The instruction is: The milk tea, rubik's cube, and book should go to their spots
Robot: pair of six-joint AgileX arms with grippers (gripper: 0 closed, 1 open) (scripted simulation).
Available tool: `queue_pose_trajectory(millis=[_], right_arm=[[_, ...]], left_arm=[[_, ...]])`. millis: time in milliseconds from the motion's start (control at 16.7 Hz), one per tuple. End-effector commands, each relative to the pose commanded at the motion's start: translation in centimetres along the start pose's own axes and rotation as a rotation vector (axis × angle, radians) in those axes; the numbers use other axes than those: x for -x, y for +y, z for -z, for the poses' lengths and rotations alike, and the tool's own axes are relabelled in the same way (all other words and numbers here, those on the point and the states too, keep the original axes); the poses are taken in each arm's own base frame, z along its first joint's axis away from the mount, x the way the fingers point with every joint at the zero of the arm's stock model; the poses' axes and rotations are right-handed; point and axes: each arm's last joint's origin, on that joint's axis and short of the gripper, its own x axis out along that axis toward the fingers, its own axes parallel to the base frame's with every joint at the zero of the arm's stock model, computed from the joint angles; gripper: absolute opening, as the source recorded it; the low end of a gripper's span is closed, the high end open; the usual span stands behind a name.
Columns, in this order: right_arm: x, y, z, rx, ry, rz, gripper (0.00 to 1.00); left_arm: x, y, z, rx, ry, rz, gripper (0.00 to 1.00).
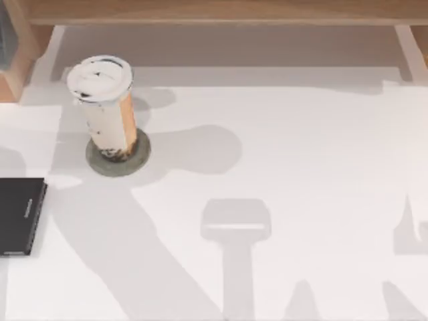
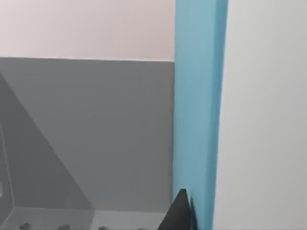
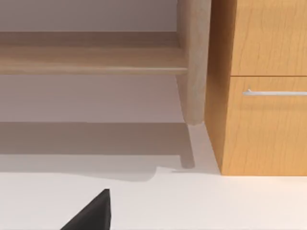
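Observation:
The milk tea (image 1: 107, 107), a clear cup with a white lid and an orange label, stands upright on the round grey coaster (image 1: 137, 159) at the table's back left. The flat black slab (image 1: 20, 215) lies at the left edge with nothing on it. In the left wrist view the book's teal-blue cover (image 2: 199, 105) runs close past the camera, with white beside it. My left gripper (image 2: 194, 215) is shut on it, one dark fingertip (image 2: 181, 213) pressed against the cover. My right gripper (image 3: 98, 213) hovers over the white tabletop. The rubik's cube is out of view.
A wooden shelf edge (image 1: 214, 12) runs along the back of the table. The right wrist view faces a wooden drawer cabinet (image 3: 264, 86) with a metal handle (image 3: 276, 92) and a low shelf rail (image 3: 91, 62). Arm shadows fall across the white tabletop (image 1: 301, 167).

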Motion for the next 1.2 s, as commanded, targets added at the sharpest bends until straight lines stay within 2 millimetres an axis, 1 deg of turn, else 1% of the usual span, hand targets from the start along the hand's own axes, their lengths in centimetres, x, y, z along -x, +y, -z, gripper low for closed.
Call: queue_pose_trajectory(millis=[180, 420, 540, 600, 660, 780, 900, 1020, 1140, 1200], right_arm=[[0.0, 0.0, 0.0, 0.000, 0.000, 0.000, 1.00], [0.0, 0.0, 0.0, 0.000, 0.000, 0.000, 1.00], [0.0, 0.0, 0.0, 0.000, 0.000, 0.000, 1.00], [0.0, 0.0, 0.0, 0.000, 0.000, 0.000, 1.00], [0.0, 0.0, 0.0, 0.000, 0.000, 0.000, 1.00], [0.0, 0.0, 0.0, 0.000, 0.000, 0.000, 1.00], [0.0, 0.0, 0.0, 0.000, 0.000, 0.000, 1.00], [0.0, 0.0, 0.0, 0.000, 0.000, 0.000, 1.00], [0.0, 0.0, 0.0, 0.000, 0.000, 0.000, 1.00], [0.0, 0.0, 0.0, 0.000, 0.000, 0.000, 1.00]], left_arm=[[-0.2, -1.5, -0.1, 0.002, 0.003, 0.035, 0.00], [-0.3, -1.4, 0.0, 0.001, 0.004, 0.032, 0.00], [0.3, -1.4, -0.6, -0.035, -0.014, 0.040, 0.00], [1.0, -1.3, -1.2, -0.069, -0.025, 0.041, 0.00], [2.0, -0.9, -1.8, -0.113, -0.033, 0.036, 0.00], [4.6, 0.1, -3.0, -0.229, -0.043, 0.011, 0.00], [7.7, 0.8, -4.4, -0.387, -0.054, -0.022, 0.00], [11.0, 0.9, -5.5, -0.584, -0.062, -0.055, 0.00], [14.0, 0.4, -5.6, -0.809, -0.053, -0.075, 0.00], [15.3, 0.1, -5.1, -0.927, -0.040, -0.076, 0.00]])
